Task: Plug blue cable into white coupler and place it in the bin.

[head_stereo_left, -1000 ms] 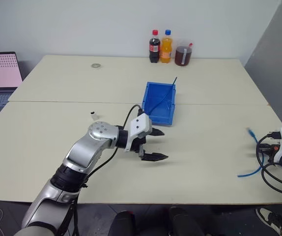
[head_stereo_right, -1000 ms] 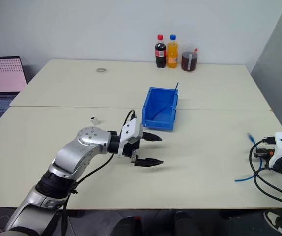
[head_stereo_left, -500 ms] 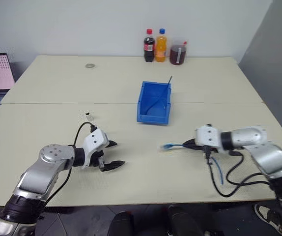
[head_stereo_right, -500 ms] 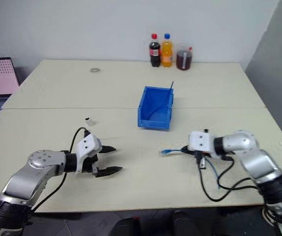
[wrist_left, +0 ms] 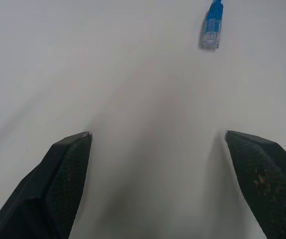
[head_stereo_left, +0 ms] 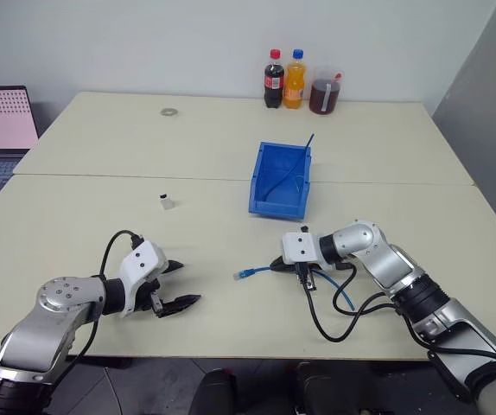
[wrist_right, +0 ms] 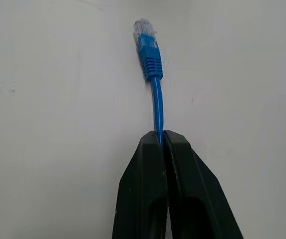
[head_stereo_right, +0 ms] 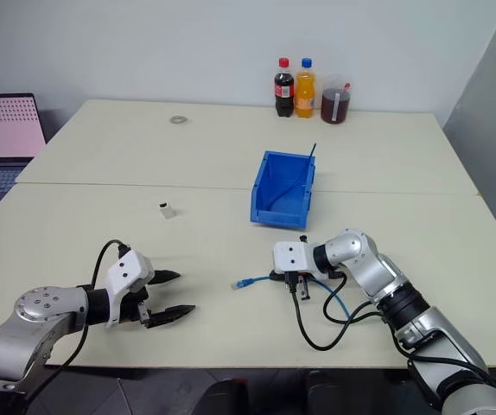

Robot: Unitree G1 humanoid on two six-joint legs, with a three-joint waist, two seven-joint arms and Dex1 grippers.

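Note:
The blue cable (head_stereo_left: 261, 270) lies on the table in front of the bin, its clear plug (wrist_right: 144, 29) pointing toward my left gripper. My right gripper (wrist_right: 161, 137) is shut on the cable a short way behind the plug; the rest of the cable loops back under that arm. My left gripper (head_stereo_left: 183, 285) stands open just above the table at the near left, nothing between its fingers; its wrist view shows the plug (wrist_left: 212, 27) ahead. The white coupler (head_stereo_left: 167, 203) sits alone on the table, left of the blue bin (head_stereo_left: 276, 207) and beyond my left gripper.
A stiff blue cord (head_stereo_left: 305, 147) leans in the bin's far corner. Two bottles (head_stereo_left: 283, 79) and a cup of dark drink (head_stereo_left: 322, 95) stand at the table's far edge. A small ring (head_stereo_left: 169, 111) lies far left, a laptop (head_stereo_left: 2, 121) beyond the left edge.
My right arm has swung in from the table's right edge to the middle, bringing the cable's plug end with it. My left gripper has drawn back leftward, away from the bin, still open.

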